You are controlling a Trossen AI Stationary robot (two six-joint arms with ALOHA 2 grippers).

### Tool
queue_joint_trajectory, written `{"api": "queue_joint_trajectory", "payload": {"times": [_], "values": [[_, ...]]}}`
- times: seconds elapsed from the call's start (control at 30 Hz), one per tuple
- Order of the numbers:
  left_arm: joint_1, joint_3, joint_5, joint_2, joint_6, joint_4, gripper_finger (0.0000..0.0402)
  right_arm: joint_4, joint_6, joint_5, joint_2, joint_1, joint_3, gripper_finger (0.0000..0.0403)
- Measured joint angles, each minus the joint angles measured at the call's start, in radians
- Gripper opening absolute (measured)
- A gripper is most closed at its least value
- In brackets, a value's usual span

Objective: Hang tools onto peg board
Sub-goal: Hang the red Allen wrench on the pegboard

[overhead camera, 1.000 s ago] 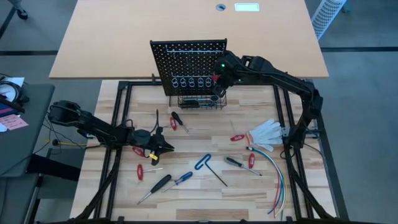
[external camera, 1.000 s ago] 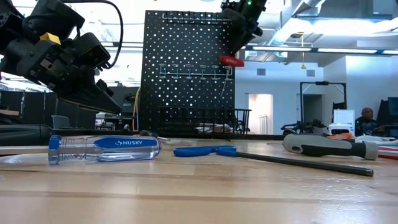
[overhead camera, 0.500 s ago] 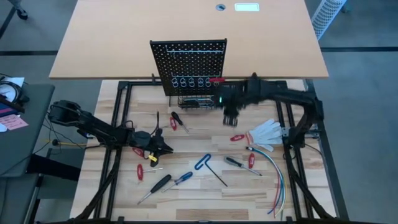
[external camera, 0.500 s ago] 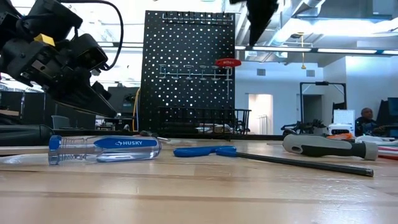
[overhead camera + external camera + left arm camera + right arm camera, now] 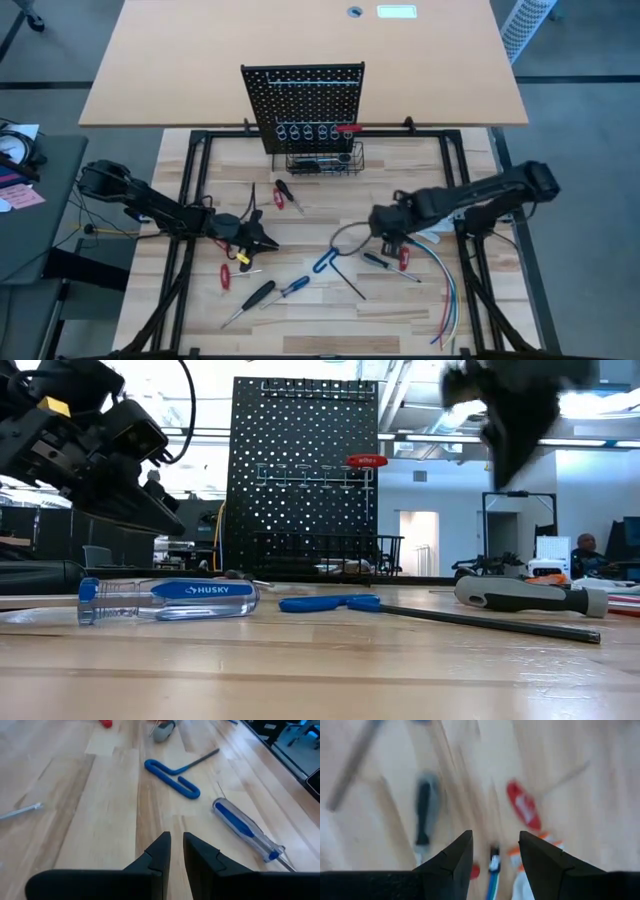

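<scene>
So we've got the big wooden table (image 5: 320, 310) with the black peg board (image 5: 303, 105) standing upright at its far edge, wire basket (image 5: 324, 162) at its base. One red-handled screwdriver (image 5: 349, 129) already hangs in the end ring of the holder row; the low view shows its red cap against the board.

Our right gripper (image 5: 385, 225) sits above the table's right half, near the white glove (image 5: 428, 212) and the coloured wires (image 5: 443, 285). Its fingers are apart with nothing between them, and its wrist view looks down on a black-handled screwdriver (image 5: 423, 810) and a red-handled one (image 5: 524, 806), both blurry.

Our left gripper (image 5: 262, 238) hovers low over the left half, fingers nearly together with only a thin gap, holding nothing.

Other tools are loose on the wood: the blue hex key (image 5: 327, 262), a blue-handled screwdriver (image 5: 293, 287) and a black one (image 5: 257, 293).
</scene>
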Motion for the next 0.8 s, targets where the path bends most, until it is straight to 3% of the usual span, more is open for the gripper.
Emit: {"api": "queue_joint_trajectory", "payload": {"times": [0.23,0.57,0.8], "values": [[0.0,0.0,-0.057,0.0,0.083,0.065,0.0047,0.196,-0.091,0.013,0.041,-0.028,-0.231,0.0166],[0.0,0.0,-0.097,0.0,0.186,0.162,0.0047,0.308,-0.342,0.044,0.21,-0.218,-0.241,0.0166],[0.0,0.0,-0.098,0.0,0.212,0.164,0.0047,0.363,-0.398,-0.082,0.281,-0.272,-0.238,0.0141]]}}
